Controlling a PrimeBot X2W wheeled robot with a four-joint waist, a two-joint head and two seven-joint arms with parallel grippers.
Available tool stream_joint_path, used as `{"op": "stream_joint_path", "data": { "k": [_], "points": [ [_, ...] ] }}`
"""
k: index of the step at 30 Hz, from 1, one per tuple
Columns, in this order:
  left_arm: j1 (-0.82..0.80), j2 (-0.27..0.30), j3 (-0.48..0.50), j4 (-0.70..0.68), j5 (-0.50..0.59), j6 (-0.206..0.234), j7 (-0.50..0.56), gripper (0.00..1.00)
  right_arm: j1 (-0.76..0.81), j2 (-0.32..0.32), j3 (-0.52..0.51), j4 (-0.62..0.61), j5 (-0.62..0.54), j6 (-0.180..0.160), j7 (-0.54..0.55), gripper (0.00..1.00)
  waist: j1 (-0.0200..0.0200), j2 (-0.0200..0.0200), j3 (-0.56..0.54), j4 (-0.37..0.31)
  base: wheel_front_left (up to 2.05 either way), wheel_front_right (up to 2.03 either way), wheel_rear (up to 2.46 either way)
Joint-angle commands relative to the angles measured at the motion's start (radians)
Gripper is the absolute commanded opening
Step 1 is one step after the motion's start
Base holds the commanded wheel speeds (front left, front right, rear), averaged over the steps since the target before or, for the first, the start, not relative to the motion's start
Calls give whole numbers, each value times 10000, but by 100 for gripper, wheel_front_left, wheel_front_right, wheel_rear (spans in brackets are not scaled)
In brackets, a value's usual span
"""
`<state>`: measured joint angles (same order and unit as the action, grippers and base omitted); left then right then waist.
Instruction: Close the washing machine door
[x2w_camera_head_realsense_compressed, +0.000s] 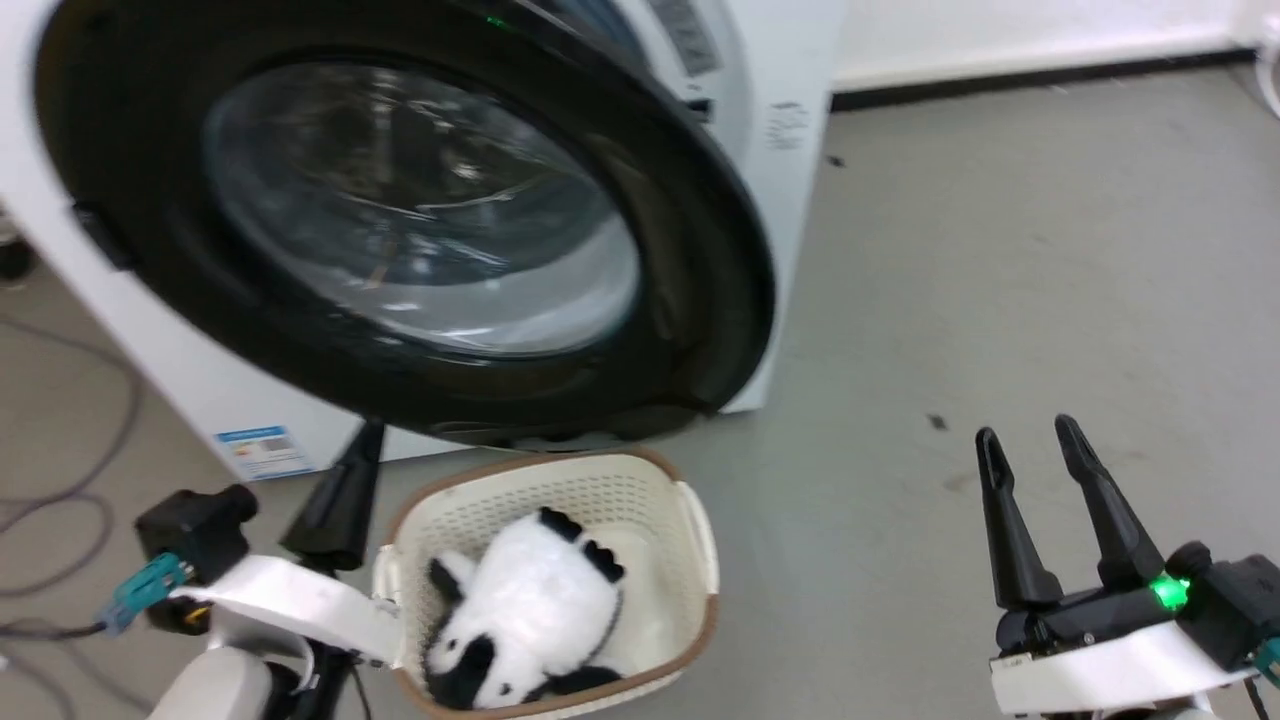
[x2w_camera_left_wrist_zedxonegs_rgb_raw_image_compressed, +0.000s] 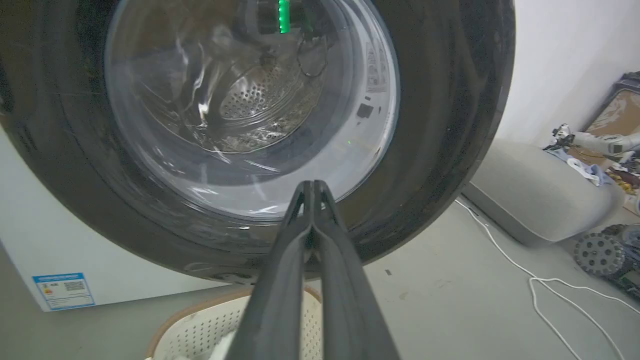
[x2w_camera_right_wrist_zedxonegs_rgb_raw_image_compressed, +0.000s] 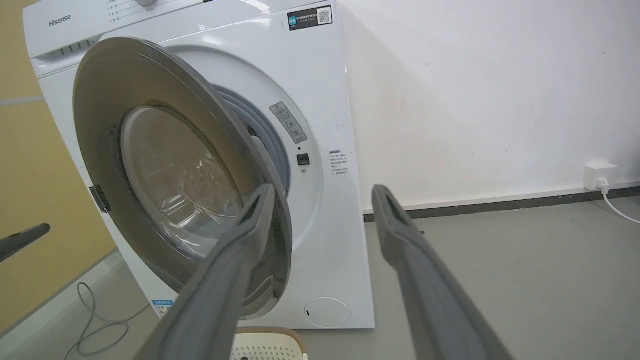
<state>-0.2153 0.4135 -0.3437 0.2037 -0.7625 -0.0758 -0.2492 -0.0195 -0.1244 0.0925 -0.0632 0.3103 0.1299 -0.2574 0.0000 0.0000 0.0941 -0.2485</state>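
Washing machine door (x2w_camera_head_realsense_compressed: 420, 215) stands ajar, folks: a big black ring with a bulging glass window. In the right wrist view its right edge sits out from the white washing machine (x2w_camera_right_wrist_zedxonegs_rgb_raw_image_compressed: 320, 100), and the grey gasket (x2w_camera_right_wrist_zedxonegs_rgb_raw_image_compressed: 265, 132) peeks through the gap. Left pincer (x2w_camera_head_realsense_compressed: 368, 432) is at the lower left of the head view, its two dark fingers (x2w_camera_left_wrist_zedxonegs_rgb_raw_image_compressed: 280, 280) pressed flat together and holding nothing. Its tip is right up by the door's lower rim, and whether it touches, I can't tell. Look through the glass in the left wrist view and there's the perforated steel drum (x2w_camera_left_wrist_zedxonegs_rgb_raw_image_compressed: 250, 95). Over on the other side, the right pincer (x2w_camera_head_realsense_compressed: 1028, 435) hangs above the grey floor (x2w_camera_head_realsense_compressed: 1000, 250), well apart from the door, fingers spread wide with nothing between them. Just below the door sits a cream laundry basket (x2w_camera_head_realsense_compressed: 700, 530) with a black-and-white plush panda (x2w_camera_head_realsense_compressed: 530, 600) lying inside. Low on the machine's front are a small blue label (x2w_camera_head_realsense_compressed: 262, 452) and a round cap (x2w_camera_right_wrist_zedxonegs_rgb_raw_image_compressed: 327, 312).
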Motion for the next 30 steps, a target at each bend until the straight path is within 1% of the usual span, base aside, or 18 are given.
{"op": "stream_joint_path", "data": {
  "k": [1, 3, 6, 7, 8, 9, 12, 13, 15, 20, 27, 28, 29, 30],
  "points": [
    [282, -21, 204, -264, 418, 211, -94, 0, 138, -54, -22, -38, -89, 8, -44, 100, 0, 0, -300, 521, 0, 0, 0],
    [598, -330, 928, -935, 919, 482, -116, 0, 205, -98, -33, -50, -104, 8, -44, 100, 0, 0, -361, 740, 0, 0, 0],
    [1356, -1018, 1995, -1932, 1992, 778, -121, 0, 314, -116, -82, -70, -94, 8, -44, 100, 0, 0, -494, 1036, 0, 0, 0],
    [1619, -1250, 2204, -2212, 2410, 810, -122, 8, 350, -136, -64, -73, -95, 8, -44, 100, 0, 0, -514, 1120, 0, 0, 0],
    [1875, -1491, 2376, -2449, 2801, 835, -122, 40, 377, -158, -33, -63, -89, 8, -44, 100, 0, 0, -531, 1192, 0, 0, 0],
    [2116, -1698, 2501, -2650, 3229, 862, -123, 100, 394, -181, 6, -50, -77, 8, -44, 100, 0, 0, -547, 1260, 0, 0, 0],
    [2783, -2352, 2707, -2891, 4070, 841, -124, 100, 420, -220, 158, -9, -64, 8, -44, 100, 0, 0, -582, 1402, 0, 0, 0],
    [2975, -2451, 2692, -2822, 4346, 770, -124, 100, 425, -223, 190, 6, -64, 8, -44, 100, 0, 0, -590, 1429, 0, 0, 0],
    [3246, -2585, 2569, -2688, 4840, 557, -124, 100, 433, -245, 229, 84, -107, 8, -44, 100, 0, 0, -608, 1460, 0, 0, 0],
    [3480, -2789, 2524, -2455, 5568, 316, -125, 100, 490, -171, 263, 275, -143, 8, -44, 100, 0, 0, -594, 1521, 0, 0, 0],
    [3214, -3042, 2811, -2502, 5810, -23, -125, 100, 527, -286, 86, 559, -364, 8, -44, 100, 0, 0, -408, 1713, 0, 0, 0],
    [3160, -3075, 2844, -2496, 5832, -65, -125, 100, 505, -353, 103, 670, -466, 8, -44, 75, 0, 0, -358, 1750, 0, 0, 0],
    [3106, -3107, 2865, -2489, 5858, -105, -125, 100, 460, -396, 117, 730, -514, 8, -44, 28, 0, 0, -300, 1792, 0, 0, 0],
    [3048, -3137, 2871, -2484, 5892, -143, -125, 100, 400, -444, 147, 749, -515, 8, -44, 0, 0, 0, -226, 1843, 0, 0, 0]
  ]
}}
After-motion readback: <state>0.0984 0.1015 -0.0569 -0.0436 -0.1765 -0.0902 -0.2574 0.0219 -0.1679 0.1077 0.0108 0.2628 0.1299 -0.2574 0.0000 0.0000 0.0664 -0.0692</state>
